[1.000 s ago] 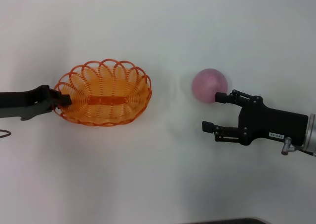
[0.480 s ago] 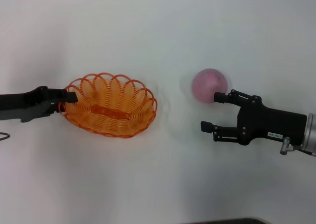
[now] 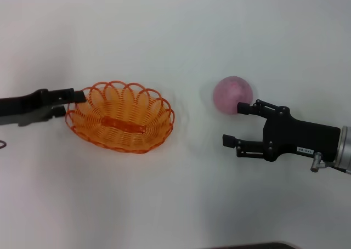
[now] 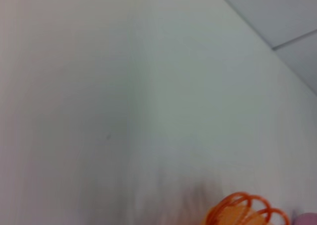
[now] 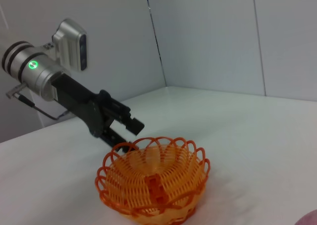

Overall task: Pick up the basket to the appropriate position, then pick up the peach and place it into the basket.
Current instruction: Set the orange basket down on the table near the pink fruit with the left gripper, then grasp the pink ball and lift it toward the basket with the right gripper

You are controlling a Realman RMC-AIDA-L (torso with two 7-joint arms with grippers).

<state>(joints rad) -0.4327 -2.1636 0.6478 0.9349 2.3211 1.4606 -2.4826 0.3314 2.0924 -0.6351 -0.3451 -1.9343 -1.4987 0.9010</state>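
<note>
A: How do the grippers stand?

B: The right gripper (image 3: pixel 235 123) has its two fingers spread wide with nothing between them. Its upper fingertip (image 3: pixel 242 107) sits against the near edge of the peach (image 3: pixel 232 94); whether it truly touches, I cannot say. The lower finger is well clear of the fruit.

A: And the other one?

B: The left gripper (image 3: pixel 74 101) is parted and holds nothing. In the right wrist view its two fingers (image 5: pixel 130 127) stand apart, one above the rim and one lower, at the basket's edge (image 5: pixel 154 179). From the head camera, the upper finger reaches just over the scalloped rim of the basket (image 3: pixel 120 116), and the lower one stops just outside it.

A: Where is the basket relative to the right gripper?

B: Well apart, out beyond its fingertips, resting on the white table (image 3: pixel 181 205).

A: Count things for me.

B: One basket, one peach, two grippers. The left wrist view shows a bit of orange rim (image 4: pixel 245 212), a sliver of the peach and table.
</note>
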